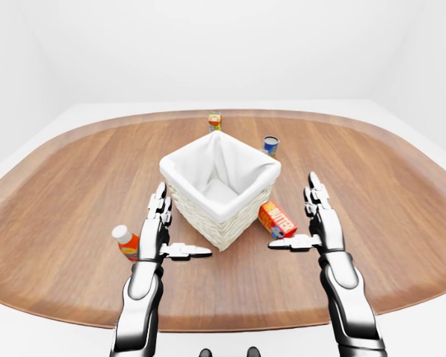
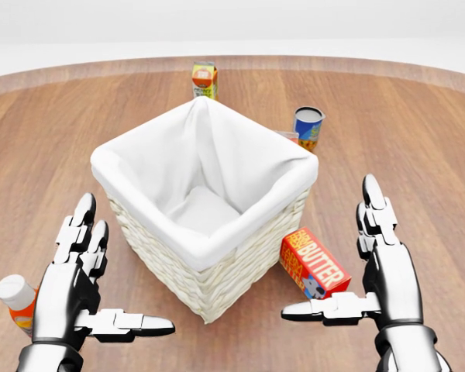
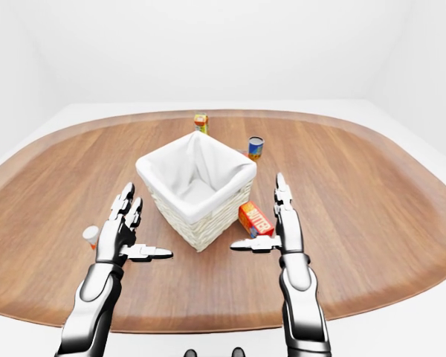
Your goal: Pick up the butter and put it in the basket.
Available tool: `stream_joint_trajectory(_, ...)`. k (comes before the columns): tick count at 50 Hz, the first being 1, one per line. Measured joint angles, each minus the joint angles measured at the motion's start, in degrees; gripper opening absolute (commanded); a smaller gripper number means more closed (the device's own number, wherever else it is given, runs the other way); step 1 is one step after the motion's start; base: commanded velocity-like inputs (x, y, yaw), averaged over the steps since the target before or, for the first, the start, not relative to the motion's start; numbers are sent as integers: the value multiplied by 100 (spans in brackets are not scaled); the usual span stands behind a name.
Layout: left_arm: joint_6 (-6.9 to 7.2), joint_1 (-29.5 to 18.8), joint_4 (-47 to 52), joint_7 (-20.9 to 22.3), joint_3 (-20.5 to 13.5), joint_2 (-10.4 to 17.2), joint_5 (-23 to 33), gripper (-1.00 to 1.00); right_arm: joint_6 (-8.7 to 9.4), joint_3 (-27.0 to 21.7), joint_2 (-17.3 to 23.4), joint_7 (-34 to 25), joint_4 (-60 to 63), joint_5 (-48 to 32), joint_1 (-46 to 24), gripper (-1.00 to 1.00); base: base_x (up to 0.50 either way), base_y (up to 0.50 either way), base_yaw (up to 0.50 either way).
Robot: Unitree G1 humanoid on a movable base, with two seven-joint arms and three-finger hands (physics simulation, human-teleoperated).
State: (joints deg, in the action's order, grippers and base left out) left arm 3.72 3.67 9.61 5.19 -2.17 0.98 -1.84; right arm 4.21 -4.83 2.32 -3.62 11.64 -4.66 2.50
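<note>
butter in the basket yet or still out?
Out. The butter lies on the table against the basket, at its lower right in the head view. Visible basket interior shows only white liner.

On the tabletop, the butter lies touching the basket, flanked by the spread left hand and right hand.
</note>
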Motion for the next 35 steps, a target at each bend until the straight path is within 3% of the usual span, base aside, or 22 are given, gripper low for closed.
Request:
stream_joint_trajectory(15,-19,-16,39,2,2,0,6,100,50,-74,11,-5,68,-45,-32,100,50,11,0)
stream_joint_trajectory(26,9,33,129,21,-14,3,-12,100,78,-197,68,459,-627,-140,-271,100,1,0,0)
stream_joint_trajectory(31,43,59,214,31,-31,4,-31,100,-78,-204,160,825,-1609,-277,-583,100,0,0,0)
stream_joint_trajectory(35,92,78,311,43,-57,8,-59,100,-351,-187,264,1185,-2618,-410,-932,100,0,0,0)
